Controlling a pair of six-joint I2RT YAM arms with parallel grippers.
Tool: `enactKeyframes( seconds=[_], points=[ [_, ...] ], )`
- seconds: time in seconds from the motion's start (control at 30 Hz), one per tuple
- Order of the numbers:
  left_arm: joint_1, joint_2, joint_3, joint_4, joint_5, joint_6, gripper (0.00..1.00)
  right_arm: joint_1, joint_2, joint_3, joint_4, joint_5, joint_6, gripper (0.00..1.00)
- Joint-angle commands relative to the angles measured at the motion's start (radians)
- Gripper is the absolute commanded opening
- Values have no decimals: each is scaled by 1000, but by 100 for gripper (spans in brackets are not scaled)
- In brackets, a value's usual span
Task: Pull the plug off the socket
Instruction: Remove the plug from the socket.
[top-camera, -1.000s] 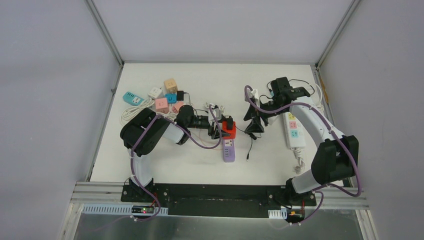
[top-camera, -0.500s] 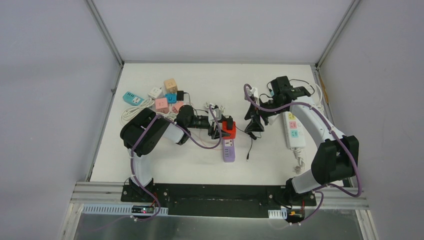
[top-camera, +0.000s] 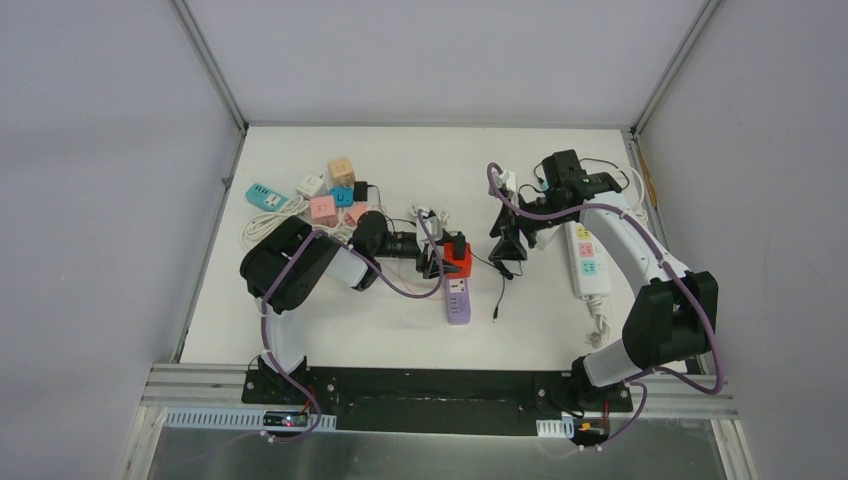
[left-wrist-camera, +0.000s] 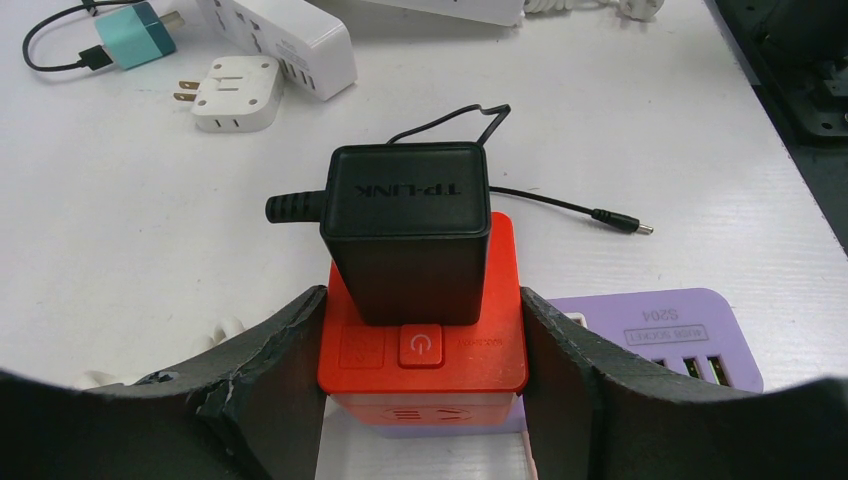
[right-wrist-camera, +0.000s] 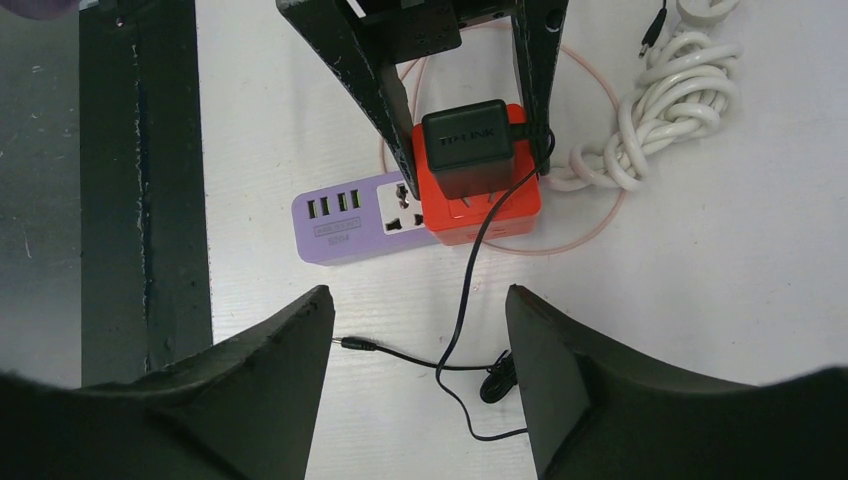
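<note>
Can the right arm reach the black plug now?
Probably yes: the right gripper is open, the plug stands bare on top, and the left gripper clamps only the socket below it.

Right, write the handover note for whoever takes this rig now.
Left gripper: shut on the red socket cube, clamping its sides at one end of the purple strip.
Right gripper: open, empty, hovering off to the cube's side.
Black adapter: fully seated in the cube's top, cable loose on the table.
Done: socket braced.
Left: right gripper grips the adapter and pulls it out.
</note>
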Motion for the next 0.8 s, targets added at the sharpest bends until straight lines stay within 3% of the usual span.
enactKeyframes(
  seconds=[0.0,0.77],
  points=[
    [6,-27,-17,14,-10,51,2,1,-4,41,30,-10,15,67],
    [6,-39,-20,-12,-25,74,4,1,-4,47,70,19,120,67]
  ],
)
